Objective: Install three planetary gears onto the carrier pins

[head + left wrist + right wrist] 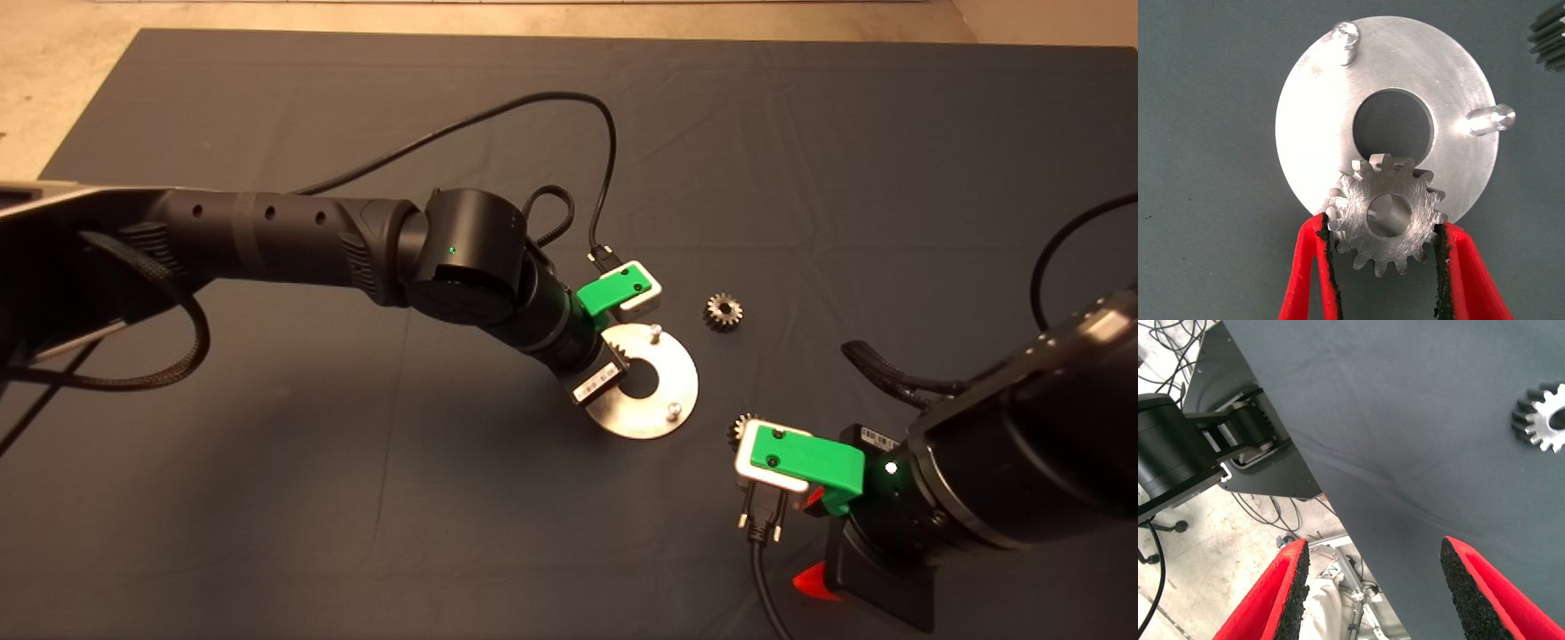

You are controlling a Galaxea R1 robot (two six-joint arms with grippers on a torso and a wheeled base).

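**Gear could jam on the third pin**

Our left gripper (1386, 233) has its jaws pinching a planetary gear (1386, 217) over the carrier disc (1318, 133); the pin beneath is hidden. A tilted bore may bind. The right gripper (1371, 587), jaws spread, waits near another gear (1541, 417) on the table.

A dark mat (800, 160) covers nearly the whole head view, creased in faint lines at upper right. A pale floor (53, 80) shows past its edge in the upper left corner and along the top.
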